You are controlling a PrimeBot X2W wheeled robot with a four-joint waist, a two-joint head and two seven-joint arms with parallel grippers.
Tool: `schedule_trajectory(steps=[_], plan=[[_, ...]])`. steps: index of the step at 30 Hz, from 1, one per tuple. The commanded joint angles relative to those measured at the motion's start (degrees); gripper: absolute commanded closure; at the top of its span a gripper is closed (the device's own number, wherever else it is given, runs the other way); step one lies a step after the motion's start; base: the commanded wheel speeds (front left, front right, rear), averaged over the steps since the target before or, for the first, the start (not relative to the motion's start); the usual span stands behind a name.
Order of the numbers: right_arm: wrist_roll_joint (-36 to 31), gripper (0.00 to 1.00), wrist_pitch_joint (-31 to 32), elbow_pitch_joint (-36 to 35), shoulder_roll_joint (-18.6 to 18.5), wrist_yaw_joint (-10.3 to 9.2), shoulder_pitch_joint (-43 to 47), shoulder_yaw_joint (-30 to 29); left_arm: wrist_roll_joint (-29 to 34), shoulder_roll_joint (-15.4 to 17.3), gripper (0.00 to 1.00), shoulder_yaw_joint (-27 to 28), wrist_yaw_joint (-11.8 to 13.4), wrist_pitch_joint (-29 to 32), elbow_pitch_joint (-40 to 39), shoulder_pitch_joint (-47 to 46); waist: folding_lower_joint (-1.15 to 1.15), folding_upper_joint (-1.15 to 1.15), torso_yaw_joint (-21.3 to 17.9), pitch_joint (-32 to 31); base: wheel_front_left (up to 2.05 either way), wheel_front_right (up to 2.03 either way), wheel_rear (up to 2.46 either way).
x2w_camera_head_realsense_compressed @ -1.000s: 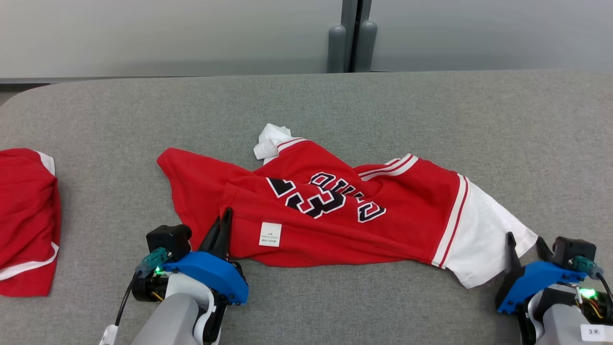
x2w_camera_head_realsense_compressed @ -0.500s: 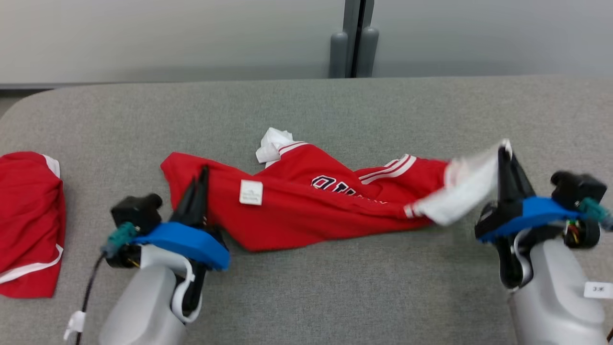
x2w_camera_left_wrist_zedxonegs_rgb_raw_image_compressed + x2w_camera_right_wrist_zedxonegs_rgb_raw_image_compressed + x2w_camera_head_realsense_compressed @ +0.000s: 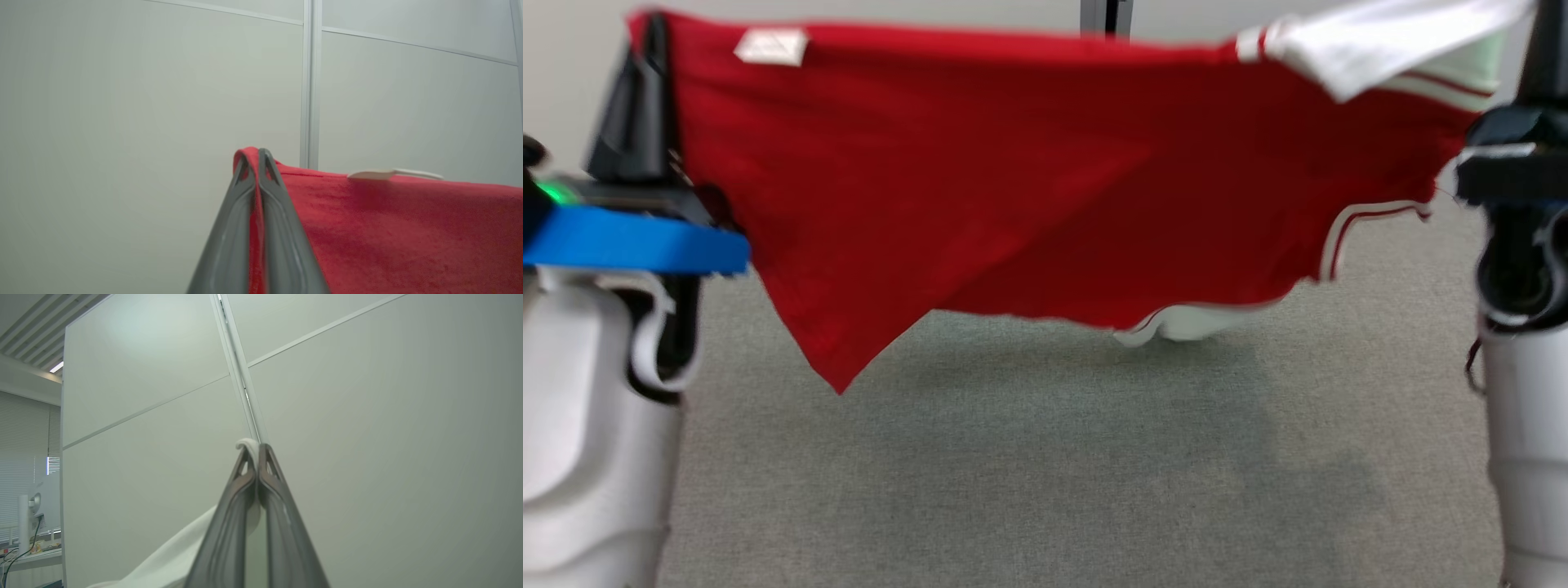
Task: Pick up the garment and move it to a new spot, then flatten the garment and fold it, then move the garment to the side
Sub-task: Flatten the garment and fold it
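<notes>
The garment (image 3: 1013,180), a red jersey with white sleeves and trim, hangs stretched in the air above the grey table (image 3: 1045,457). My left gripper (image 3: 654,33) is shut on its red top corner at the upper left. In the left wrist view the fingers (image 3: 245,196) pinch a red fold of the garment (image 3: 408,228). My right gripper (image 3: 254,451) is shut on the white sleeve (image 3: 179,551). In the head view the right arm (image 3: 1515,188) stands at the far right under the white sleeve (image 3: 1380,41); its fingertips run off the top edge.
Both pale forearms rise at the left (image 3: 588,425) and right (image 3: 1527,425) edges of the head view. A pale partition wall with a vertical seam (image 3: 310,81) stands behind the table. A desk with a monitor (image 3: 28,522) shows far left in the right wrist view.
My right gripper shut on the white sleeve. Both arms then lifted the garment off the table, and it now hangs spread between them. The head view has shifted too.
</notes>
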Motion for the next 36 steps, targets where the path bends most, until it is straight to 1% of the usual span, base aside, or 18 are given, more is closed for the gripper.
schedule_trajectory(steps=[1,4,7,9,13,15,16,17,18,19,21,24,26,30,33,36], plan=[[0.3,1.00,0.0,-1.2,-1.5,0.01,-2.8,0.3,0.1,1.1,1.00,1.2,1.0,0.9,-1.8,-2.2,0.01,0.01,-0.2,0.1,0.00,0.00,0.00],[0.2,1.00,0.0,-1.2,-3.3,0.01,-6.8,1.2,0.3,2.4,1.00,2.0,2.4,3.2,-4.9,-4.9,0.01,0.01,-0.2,1.3,0.00,0.00,0.00],[-1.1,1.00,0.2,0.8,-4.9,0.01,-10.3,1.7,1.0,3.1,1.00,1.8,3.7,5.7,-6.7,-7.4,0.01,0.01,-0.1,3.5,0.00,0.00,0.00],[-2.1,1.00,0.9,2.2,-5.2,0.01,-13.0,2.4,2.1,3.5,1.00,1.0,4.2,7.0,-6.9,-9.5,0.01,0.01,0.0,6.0,0.00,0.00,0.00],[-5.2,1.00,0.8,7.1,-5.3,0.01,-19.5,3.9,3.2,2.7,1.00,-0.4,4.5,7.9,-3.9,-14.6,0.01,0.01,0.0,11.7,0.00,0.00,0.00],[-8.1,1.00,0.4,10.2,-5.7,0.01,-23.6,4.9,4.8,2.5,1.00,-1.3,4.7,6.3,-1.2,-18.3,0.01,0.01,0.0,14.5,0.00,0.00,0.00],[-9.0,1.00,0.2,11.8,-5.4,0.01,-26.1,4.4,5.5,2.1,1.00,-1.3,5.0,5.3,0.5,-20.4,0.01,0.01,0.0,15.9,0.00,0.00,0.00],[-11.2,1.00,0.1,13.0,-5.9,0.01,-28.8,4.4,6.8,2.3,1.00,-1.8,5.3,4.3,2.2,-22.5,0.01,0.01,0.0,17.1,0.00,0.00,0.00],[-13.1,1.00,-0.1,13.8,-6.0,0.01,-31.7,3.9,6.9,1.3,1.00,-1.5,5.6,2.8,3.9,-25.1,0.01,0.01,0.0,18.1,0.00,0.00,0.00],[-14.2,1.00,-0.1,13.6,-5.5,0.01,-34.5,1.8,8.0,1.0,1.00,-1.7,5.9,1.7,5.4,-27.5,0.01,0.01,0.1,18.9,0.00,0.00,0.00],[-17.7,1.00,-0.1,11.9,-4.7,0.01,-38.9,-1.4,8.8,0.3,1.00,-1.1,6.5,0.2,8.2,-32.4,0.01,0.01,0.0,20.5,0.00,0.00,0.00],[-21.1,1.00,-0.1,9.6,-2.9,0.00,-42.1,-5.1,10.3,-0.4,1.00,-0.6,6.1,-0.7,11.4,-37.6,0.01,0.01,-0.2,21.8,0.00,0.00,0.00],[-21.5,1.00,-0.1,9.6,-2.0,0.00,-42.3,-6.7,10.8,-0.8,1.00,0.6,5.5,-0.7,11.7,-38.6,0.01,0.01,-0.5,22.3,0.00,0.00,0.00],[-19.9,1.00,-0.1,11.4,-1.6,0.00,-37.4,-7.8,10.6,-1.7,1.00,3.3,4.5,-0.7,13.4,-34.4,0.01,0.01,-1.1,23.1,0.00,0.00,0.00],[-17.4,1.00,-0.1,11.8,-1.7,0.00,-30.6,-7.4,9.4,-4.0,1.00,5.4,3.6,-0.7,15.6,-27.9,0.01,0.01,-1.1,23.4,0.00,0.00,0.00],[-14.0,1.00,-0.2,10.8,-1.6,-0.01,-20.7,-6.2,8.5,-6.7,1.00,7.9,2.5,-0.8,17.3,-20.0,0.01,0.01,-1.1,23.1,0.00,0.00,0.00]])
